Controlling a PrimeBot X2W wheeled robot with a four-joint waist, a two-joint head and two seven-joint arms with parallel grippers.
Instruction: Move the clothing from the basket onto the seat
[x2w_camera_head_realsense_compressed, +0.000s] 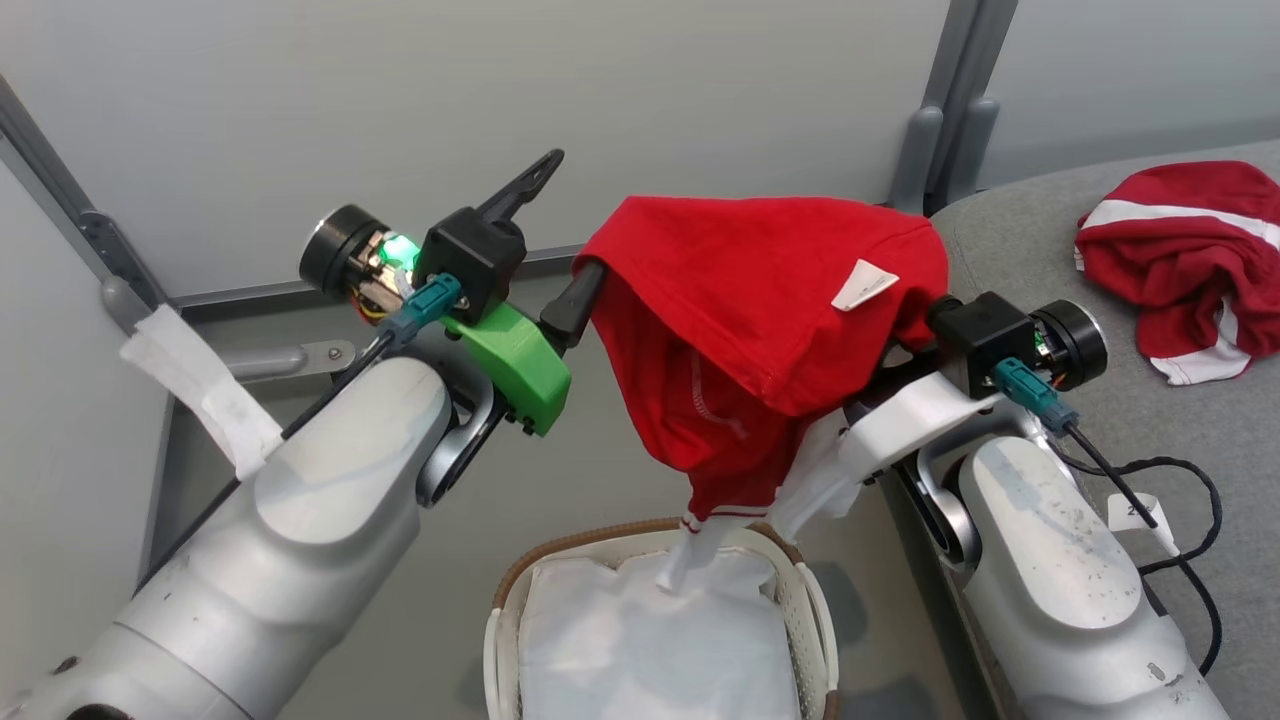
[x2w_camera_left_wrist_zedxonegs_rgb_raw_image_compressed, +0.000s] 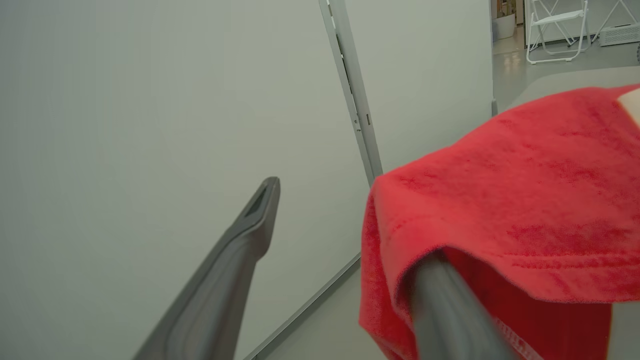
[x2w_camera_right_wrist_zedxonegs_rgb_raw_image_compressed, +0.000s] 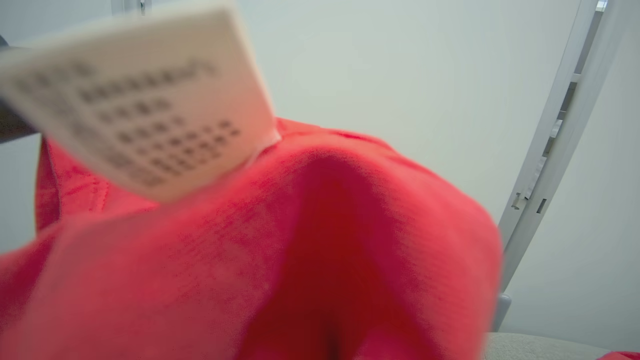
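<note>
The red garment (x2w_camera_head_realsense_compressed: 760, 290) hangs in the air above the basket (x2w_camera_head_realsense_compressed: 500, 600), stretched like a tent between the two arms. The left hand (x2w_camera_head_realsense_compressed: 572, 220) is spread wide. One finger points up into empty space, and the other is hooked under the cloth's left edge, so it props the fabric up without pinching it. The right hand (x2w_camera_head_realsense_compressed: 975, 335) is buried under the far side of the drape. From here I cannot tell whether its fingers are closed on the cloth or only carrying it. A white label (x2w_camera_head_realsense_compressed: 865, 285) sticks up near that side. The garment's white-trimmed tail dangles into the basket and seems to brush the white liner sheet (x2w_camera_head_realsense_compressed: 650, 650).

The step in hand looks like the carry across to the seat (x2w_camera_head_realsense_compressed: 1000, 240), where a second red garment (x2w_camera_head_realsense_compressed: 1180, 260) already lies. To do it well, I would raise both arms first so the tail clears the brown rim. Then I would swing them to the right together at the same spacing, since the cloth only rests on the left finger and could slide off. It should be set down on bare cushion near the other garment, well in from the edge.
</note>
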